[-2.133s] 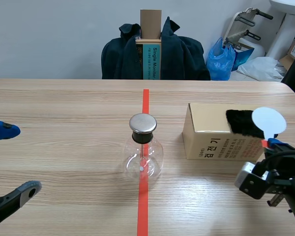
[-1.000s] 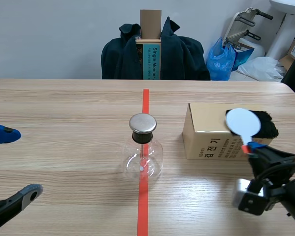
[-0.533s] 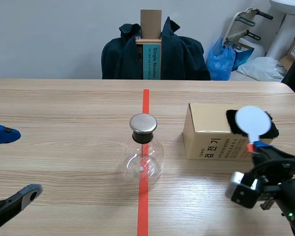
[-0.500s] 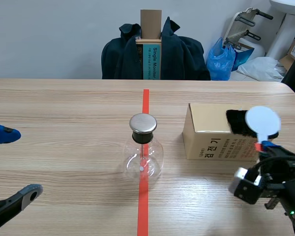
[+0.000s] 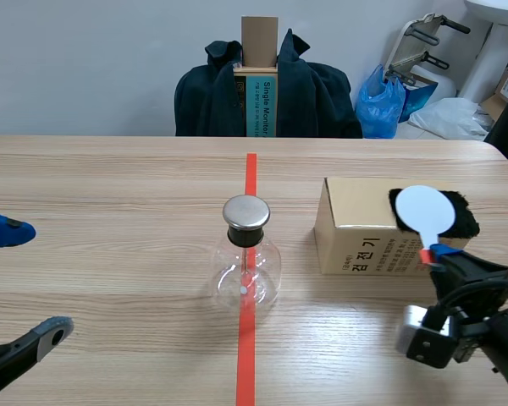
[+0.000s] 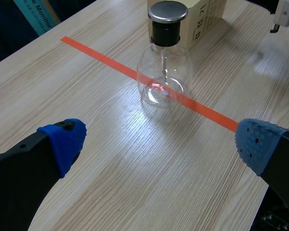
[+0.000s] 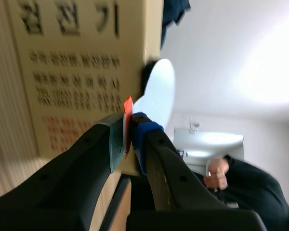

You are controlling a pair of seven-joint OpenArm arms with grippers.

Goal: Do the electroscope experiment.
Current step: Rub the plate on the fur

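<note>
Wood surface (image 5: 110,178) held flask (image 5: 247,269) mid, box (image 5: 356,245) R; coat (image 5: 317,93) hung behind. L pincer (image 6: 159,142) sat released; R pincer (image 7: 129,130) gripped disc (image 7: 160,94).

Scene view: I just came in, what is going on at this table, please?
The right hand is shut on the stem of a white disc paddle and holds the disc at the black fur pad on top of the cardboard box. The glass electroscope flask stands untouched on the red tape line, apart from the box. The left hand is open, with the flask ahead of it.
</note>
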